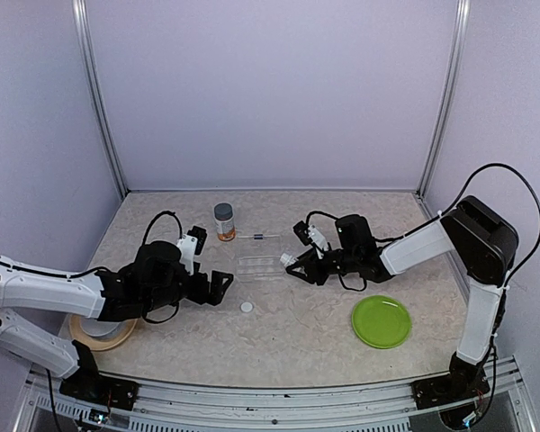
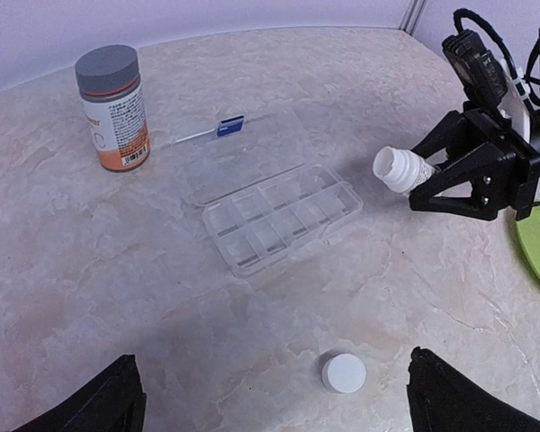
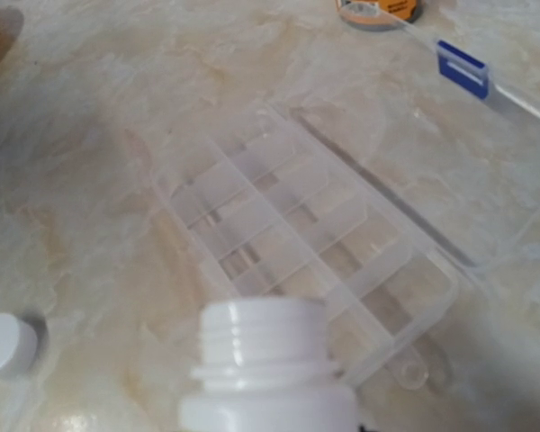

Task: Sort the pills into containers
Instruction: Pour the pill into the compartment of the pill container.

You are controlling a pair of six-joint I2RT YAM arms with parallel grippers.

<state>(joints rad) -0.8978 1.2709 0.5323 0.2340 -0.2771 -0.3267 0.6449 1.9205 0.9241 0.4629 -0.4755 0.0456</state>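
Note:
A clear bottle with a gray cap and a white-and-orange label point(image 1: 223, 221) stands upright at the back of the table; it also shows in the left wrist view point(image 2: 114, 108). My right gripper point(image 1: 294, 263) is shut on a small uncapped vial point(image 3: 265, 360), tilted with its mouth toward a clear compartment box point(image 1: 259, 266) whose lid lies open. The vial's white cap point(image 1: 247, 307) lies on the table, between my left gripper's fingers in the left wrist view point(image 2: 344, 372). My left gripper point(image 1: 218, 288) is open and empty, raised over the table. No pills show.
A flat green plate point(image 1: 381, 321) lies at the front right. A tan round plate point(image 1: 103, 333) lies at the front left under my left arm. The box lid has a blue tag point(image 3: 462, 67). Walls enclose the table on three sides.

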